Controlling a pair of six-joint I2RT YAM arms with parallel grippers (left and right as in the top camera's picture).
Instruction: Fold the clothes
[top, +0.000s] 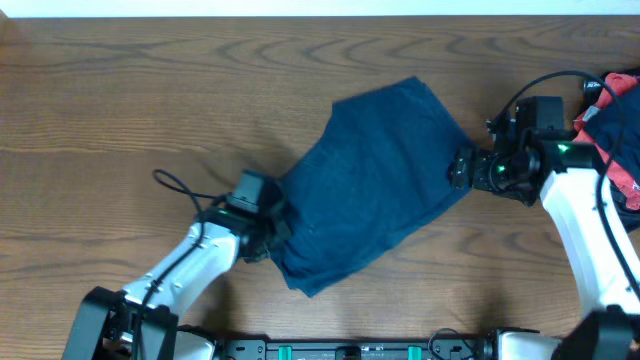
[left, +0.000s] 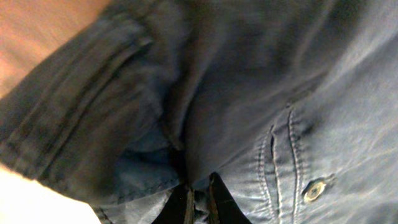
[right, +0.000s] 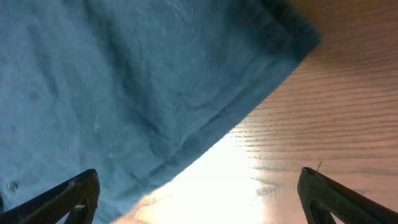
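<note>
Shorts (top: 375, 180): plain dark navy blue, no print; paler teal-blue in right wrist view. Seam stitching same blue. Button (left: 314, 190) on shorts: dull pale metal tone.
Bench (top: 120, 100): mid-brown wood, darker wavy grain; white glare patch beside shorts' hem in right wrist view.
Left arm (top: 192, 260), right arm (top: 582, 215): white shells, black joints.
Left gripper (top: 283, 222), right gripper (top: 460, 168): black.
Green light (top: 562, 150) on right arm.
Cable (top: 175, 185) by left arm: black.
Cloth heap (top: 620, 120) at right edge: red, some dark blue.
</note>
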